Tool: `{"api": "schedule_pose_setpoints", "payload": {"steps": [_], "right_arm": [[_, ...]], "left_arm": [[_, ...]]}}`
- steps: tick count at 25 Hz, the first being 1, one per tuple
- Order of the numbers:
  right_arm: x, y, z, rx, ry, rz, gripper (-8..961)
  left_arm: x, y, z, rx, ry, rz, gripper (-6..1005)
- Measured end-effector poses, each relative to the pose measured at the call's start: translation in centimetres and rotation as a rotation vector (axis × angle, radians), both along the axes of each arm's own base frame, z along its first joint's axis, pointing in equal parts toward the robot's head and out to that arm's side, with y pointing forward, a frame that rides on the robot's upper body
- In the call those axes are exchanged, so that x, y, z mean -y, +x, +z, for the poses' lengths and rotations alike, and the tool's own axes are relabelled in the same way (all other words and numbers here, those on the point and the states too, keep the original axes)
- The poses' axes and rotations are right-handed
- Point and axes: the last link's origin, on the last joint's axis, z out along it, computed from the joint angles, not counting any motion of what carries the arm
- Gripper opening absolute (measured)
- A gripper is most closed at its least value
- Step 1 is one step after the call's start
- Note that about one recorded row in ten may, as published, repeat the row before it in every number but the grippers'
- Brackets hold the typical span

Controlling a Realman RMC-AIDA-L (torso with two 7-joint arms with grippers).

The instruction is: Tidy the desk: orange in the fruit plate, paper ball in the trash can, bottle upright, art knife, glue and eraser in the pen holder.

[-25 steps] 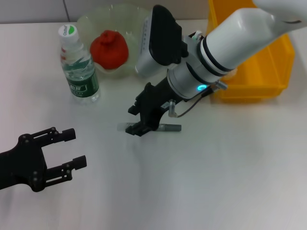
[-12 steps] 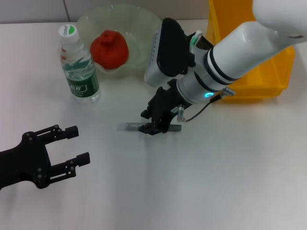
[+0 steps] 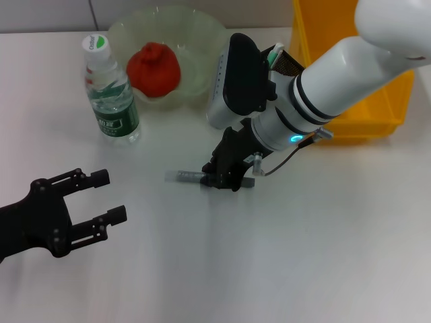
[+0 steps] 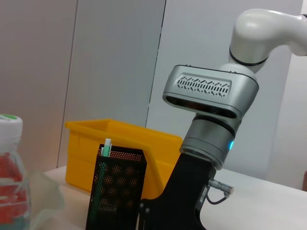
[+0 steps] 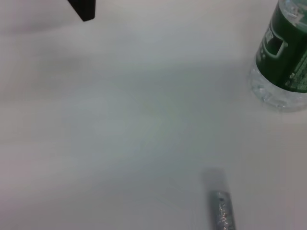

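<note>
A grey glittery stick [image 3: 185,176] with a pale cap lies on the white desk [image 3: 323,256]; it also shows in the right wrist view [image 5: 221,208]. My right gripper [image 3: 225,180] is down over the stick's middle. My left gripper [image 3: 101,200] is open and empty, low over the desk at the front left. The bottle [image 3: 111,94] stands upright. The orange [image 3: 153,67] lies in the fruit plate [image 3: 195,27]. The pen holder [image 4: 116,189] holds a green pen; in the head view my right arm hides most of it. The paper ball and eraser are out of view.
The yellow trash can [image 3: 377,108] stands at the back right, behind the pen holder [image 3: 286,62]. The bottle [image 5: 285,57] stands a short way beyond the stick's capped end. The trash can also shows in the left wrist view [image 4: 120,139].
My right gripper has moved right along the stick and lower, onto its middle. The stick has not moved. My left gripper has shifted slightly.
</note>
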Motion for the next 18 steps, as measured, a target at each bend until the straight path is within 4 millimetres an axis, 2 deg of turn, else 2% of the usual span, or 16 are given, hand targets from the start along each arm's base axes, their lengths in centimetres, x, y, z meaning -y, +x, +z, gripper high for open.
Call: {"api": "schedule_pose_setpoints", "payload": {"steps": [6, 13, 14, 16, 18], "right_arm": [[0.1, -0.3, 0.3, -0.029, -0.004, -0.014, 133], [0.3, -1.2, 2.3, -0.172, -0.013, -0.073, 123], [0.1, -1.0, 3.8, -0.257, 0.001, -0.108, 122], [0.0, -0.9, 4.4, -0.288, 0.01, -0.119, 121], [0.1, -0.2, 6.5, -0.437, 0.026, -0.18, 120]], "left_arm": [[0.0, 0.0, 0.1, 0.004, -0.004, 0.005, 709], [0.0, 0.0, 0.2, 0.005, -0.006, 0.002, 709], [0.0, 0.1, 0.2, 0.007, -0.006, -0.001, 709], [0.1, 0.1, 0.1, 0.009, -0.007, -0.003, 709], [0.1, 0.2, 0.1, 0.011, -0.008, -0.007, 709]]}}
